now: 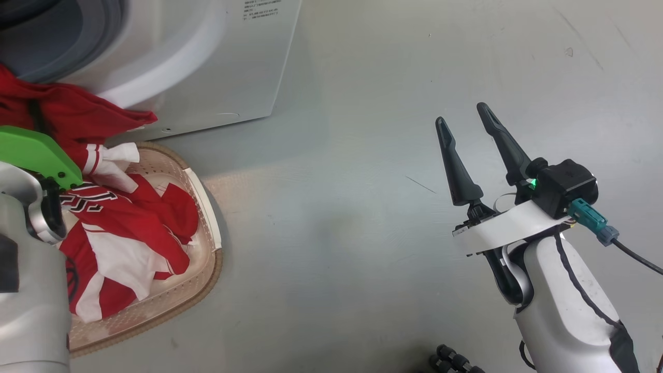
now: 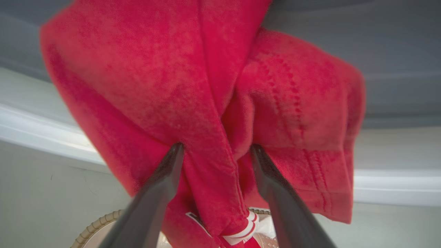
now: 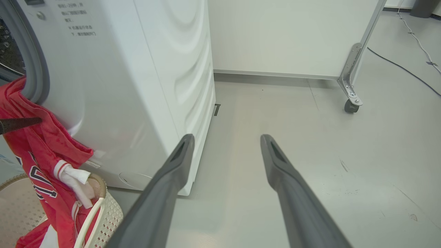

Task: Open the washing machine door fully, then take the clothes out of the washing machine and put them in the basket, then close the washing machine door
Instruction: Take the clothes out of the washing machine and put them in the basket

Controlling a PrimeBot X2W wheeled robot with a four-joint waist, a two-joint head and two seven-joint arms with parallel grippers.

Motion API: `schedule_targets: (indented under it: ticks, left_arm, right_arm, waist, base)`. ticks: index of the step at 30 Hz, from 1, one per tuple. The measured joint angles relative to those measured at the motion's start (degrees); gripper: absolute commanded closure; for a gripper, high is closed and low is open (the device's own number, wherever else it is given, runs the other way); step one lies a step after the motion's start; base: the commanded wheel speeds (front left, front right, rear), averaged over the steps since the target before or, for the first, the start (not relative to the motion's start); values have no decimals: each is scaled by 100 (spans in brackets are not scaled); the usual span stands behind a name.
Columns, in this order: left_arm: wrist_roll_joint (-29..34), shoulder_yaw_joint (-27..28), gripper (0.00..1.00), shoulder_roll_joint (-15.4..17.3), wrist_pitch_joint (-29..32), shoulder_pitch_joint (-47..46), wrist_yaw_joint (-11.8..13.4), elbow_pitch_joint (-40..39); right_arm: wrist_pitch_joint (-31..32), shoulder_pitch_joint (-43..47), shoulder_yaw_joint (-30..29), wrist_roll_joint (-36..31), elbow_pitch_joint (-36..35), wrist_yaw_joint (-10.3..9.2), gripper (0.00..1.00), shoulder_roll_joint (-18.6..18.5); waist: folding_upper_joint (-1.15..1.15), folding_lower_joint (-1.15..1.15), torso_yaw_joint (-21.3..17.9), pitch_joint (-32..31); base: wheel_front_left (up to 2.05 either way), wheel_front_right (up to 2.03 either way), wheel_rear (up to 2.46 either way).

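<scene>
The clothes, red with white stripes and trim, lie heaped in the basket. One red piece hangs from the drum mouth of the washing machine down toward the basket's rim. Navy lettering edged in white crosses one garment, but folds break it up and it cannot be read. Small printed lines on the machine's front are too fine to make out. The left gripper has its jaws wide apart, with the hanging red cloth just beyond and between its fingertips. The right gripper is spread open and empty over the grey floor, well apart from the basket. Beside the machine stands a white panel on a castor, with a dark cable lying on the floor near it.
</scene>
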Motion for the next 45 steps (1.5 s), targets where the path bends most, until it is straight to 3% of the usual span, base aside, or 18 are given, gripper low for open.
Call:
schedule_targets:
  ticks: [2,3,4,17,32,45]
  left_arm:
    - [0,1,68,-1,0,-29,1,56]
    - [0,1,94,-3,-1,-53,1,85]
    - [0,1,100,-13,-2,-74,1,110]
    - [-141,25,100,-194,-471,-141,-10,345]
    - [-148,-152,100,-318,-1189,105,-437,490]
    - [54,-421,100,-359,-1534,681,-614,449]
  right_arm:
    - [0,-25,0,1,2,0,0,0]
    - [0,-34,-1,5,3,0,0,0]
    - [0,-37,-1,26,4,0,0,1]
    - [0,-45,-69,55,65,0,0,2]
    - [0,-24,-163,27,208,0,0,1]
    - [0,227,-167,-81,312,0,0,0]
  waist:
    - [0,0,-5,9]
    - [0,0,-7,12]
    - [0,0,-8,14]
    - [0,0,66,-140]
    - [0,0,252,-683]
    - [0,0,440,-1235]
  base:
    - [0,0,0]
    - [0,0,0]
    - [0,0,0]
    - [0,0,0]
    - [0,0,0]
    - [0,0,0]
